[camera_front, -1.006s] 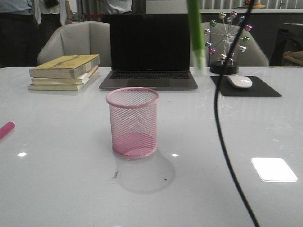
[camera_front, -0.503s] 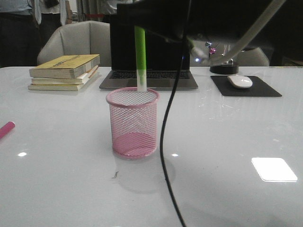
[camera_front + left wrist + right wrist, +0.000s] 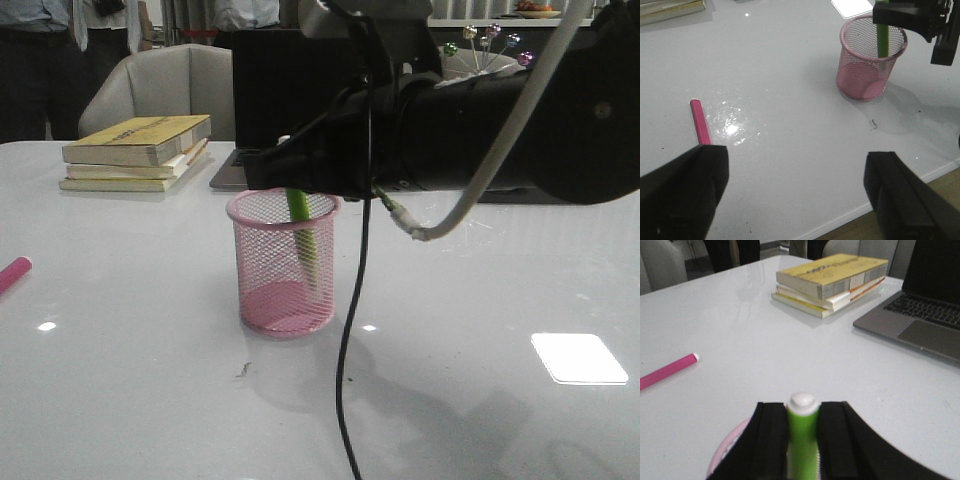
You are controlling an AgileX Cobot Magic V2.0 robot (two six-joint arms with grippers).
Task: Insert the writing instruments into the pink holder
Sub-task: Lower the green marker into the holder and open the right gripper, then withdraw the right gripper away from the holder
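Observation:
The pink mesh holder (image 3: 284, 270) stands upright mid-table, also in the left wrist view as the same pink holder (image 3: 869, 62). My right gripper (image 3: 290, 178) hovers just over its rim, shut on the lime green marker (image 3: 303, 240), whose lower part is inside the cup. In the right wrist view the green marker (image 3: 802, 437) sits clamped between both fingers, white cap up, with the holder's rim (image 3: 725, 452) below. The magenta marker (image 3: 12, 272) lies flat at the table's left edge; the left wrist view shows this magenta marker (image 3: 700, 121) ahead of my left gripper (image 3: 795, 192), which is open and holds nothing.
A stack of books (image 3: 140, 152) lies at the back left and a laptop (image 3: 290, 100) stands behind the holder. A black cable (image 3: 352, 330) hangs from the right arm down in front of the cup. The table's near edge (image 3: 880, 197) runs close to the left gripper.
The right arm has swung in from the right and come down over the holder. The green marker has gone from above the rim to partly inside the cup.

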